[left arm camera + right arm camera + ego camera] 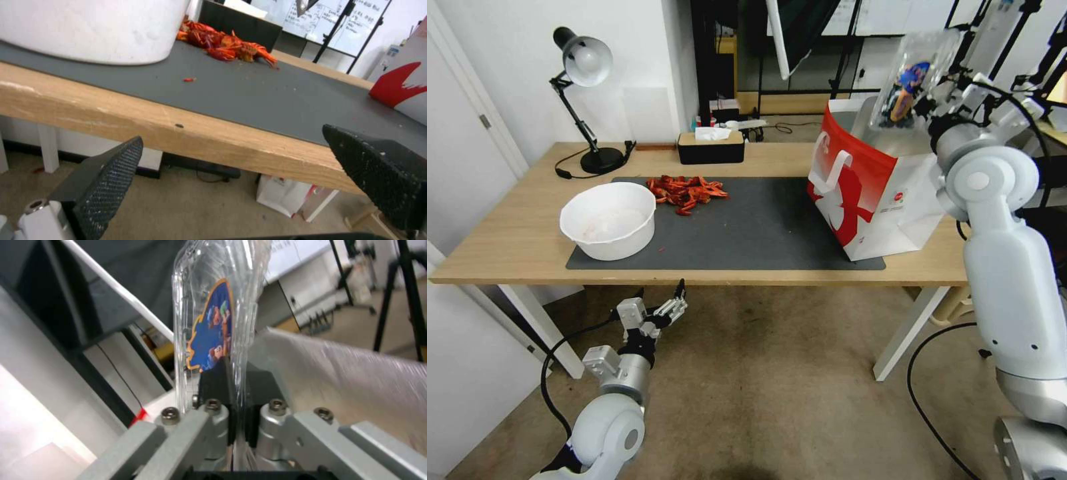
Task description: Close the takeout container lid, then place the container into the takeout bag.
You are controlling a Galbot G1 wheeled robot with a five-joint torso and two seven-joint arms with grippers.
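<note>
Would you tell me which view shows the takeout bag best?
The head view: the whole takeout bag stands on the table. The left wrist view catches one red-and-white corner; the right wrist view shows its silvery lining.

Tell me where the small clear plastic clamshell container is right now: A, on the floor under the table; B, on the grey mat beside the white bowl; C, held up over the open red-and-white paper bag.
C: the right tool is shut on the small clear plastic clamshell container, holding it above the open red-and-white paper bag.
</note>
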